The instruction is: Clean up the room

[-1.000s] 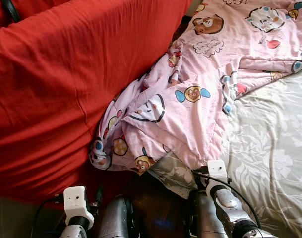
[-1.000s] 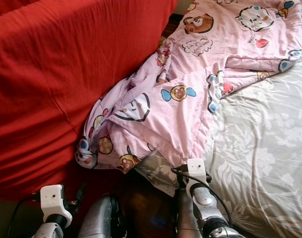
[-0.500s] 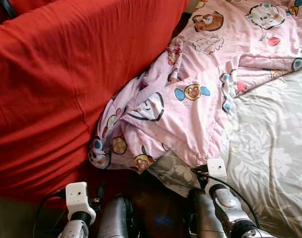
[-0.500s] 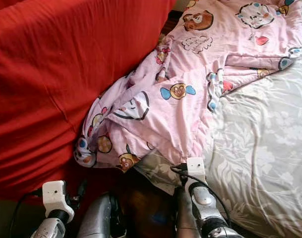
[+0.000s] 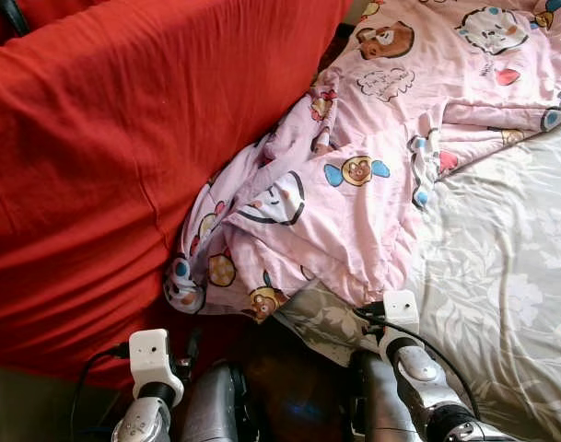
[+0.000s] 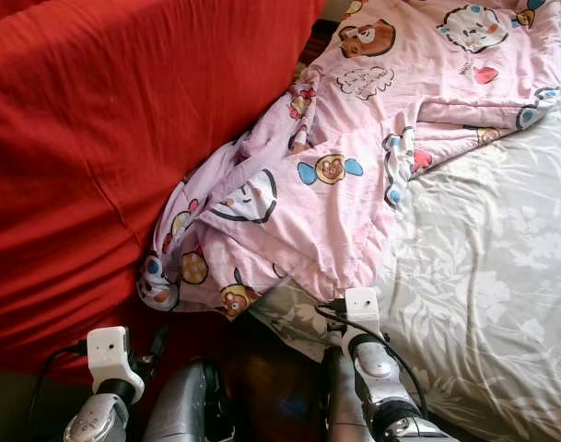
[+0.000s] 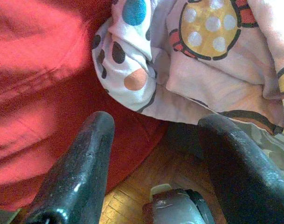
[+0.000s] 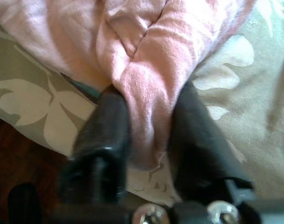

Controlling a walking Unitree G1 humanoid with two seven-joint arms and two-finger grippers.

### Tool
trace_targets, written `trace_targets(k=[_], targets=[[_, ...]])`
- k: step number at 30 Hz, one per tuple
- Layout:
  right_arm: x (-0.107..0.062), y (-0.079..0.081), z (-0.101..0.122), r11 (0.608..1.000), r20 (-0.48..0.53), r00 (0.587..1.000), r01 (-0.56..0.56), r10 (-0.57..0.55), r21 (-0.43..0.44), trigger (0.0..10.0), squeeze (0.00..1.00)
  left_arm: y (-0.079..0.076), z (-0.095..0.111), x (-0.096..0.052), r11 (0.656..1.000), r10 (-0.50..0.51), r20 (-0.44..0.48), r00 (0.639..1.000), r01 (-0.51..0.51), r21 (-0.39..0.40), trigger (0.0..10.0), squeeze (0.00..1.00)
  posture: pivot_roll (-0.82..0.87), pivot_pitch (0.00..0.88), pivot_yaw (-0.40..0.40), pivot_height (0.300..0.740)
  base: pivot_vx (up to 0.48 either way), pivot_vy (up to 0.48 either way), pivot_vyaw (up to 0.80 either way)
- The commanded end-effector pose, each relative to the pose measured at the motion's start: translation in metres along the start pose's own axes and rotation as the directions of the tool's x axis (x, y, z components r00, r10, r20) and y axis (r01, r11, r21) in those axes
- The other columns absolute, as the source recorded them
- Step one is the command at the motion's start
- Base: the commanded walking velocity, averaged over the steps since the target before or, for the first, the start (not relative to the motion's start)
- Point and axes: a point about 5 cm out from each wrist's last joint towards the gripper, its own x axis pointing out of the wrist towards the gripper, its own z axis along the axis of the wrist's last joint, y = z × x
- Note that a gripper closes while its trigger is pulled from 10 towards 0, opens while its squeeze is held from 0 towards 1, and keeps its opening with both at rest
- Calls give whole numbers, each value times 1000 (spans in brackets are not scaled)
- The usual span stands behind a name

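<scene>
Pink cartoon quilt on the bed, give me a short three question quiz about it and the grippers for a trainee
1. True or false: the right gripper has a fold of the pink quilt between its fingers.
2. Which lies directly left of the quilt: A) red cover, B) wooden chair, C) blue pillow?
3. Fill in: the left gripper is ____, with nothing between its fingers, near the quilt's hanging corner.

Key: 1 true. 2 A. 3 open. The quilt lies over a grey floral sheet.
</scene>
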Motion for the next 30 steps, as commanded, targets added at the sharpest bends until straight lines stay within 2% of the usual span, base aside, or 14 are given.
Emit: trace_targets(k=[1, 10, 12, 14, 22, 25, 30], targets=[[-2, 2, -5, 1000, -8, 1000, -5, 5, 15, 2314, 0, 8, -9, -5, 999, 34, -35, 999, -34, -2, 10000, 0, -39, 226, 58, 611, 0, 0, 0], [-6, -8, -12, 998, -8, 999, 40, -40, 48, 1765, 0, 5, -9, 3, 1000, 26, -33, 999, -26, -7, 10000, 0, -62, 208, 52, 611, 0, 0, 0], [-9, -14, -17, 995, -11, 998, 68, -67, 80, 275, 0, 3, -8, 5, 1000, 16, -31, 999, -17, -2, 10000, 0, -78, 197, 47, 611, 0, 0, 0], [-10, -17, -20, 993, -18, 997, 80, -79, 88, 0, 0, 2, -8, 6, 1000, 14, -31, 999, -14, -1, 10000, 0, -82, 194, 45, 611, 0, 0, 0], [-20, -22, -35, 984, -17, 994, 106, -104, 146, 0, 0, -1, -12, 10, 1000, -4, -42, 999, 4, 9, 10000, 0, -102, 174, 33, 611, 0, 0, 0], [-20, -22, -26, 971, 68, 993, 82, -100, 225, 0, 0, -3, -13, 11, 1000, -8, -41, 999, 8, 13, 10000, 0, -108, 166, 28, 611, 0, 0, 0], [-20, -18, -16, 971, 146, 986, 43, -80, 236, 0, 0, -3, -14, 12, 1000, -12, -44, 999, 13, 23, 10000, 0, -113, 159, 27, 611, 0, 0, 0]])
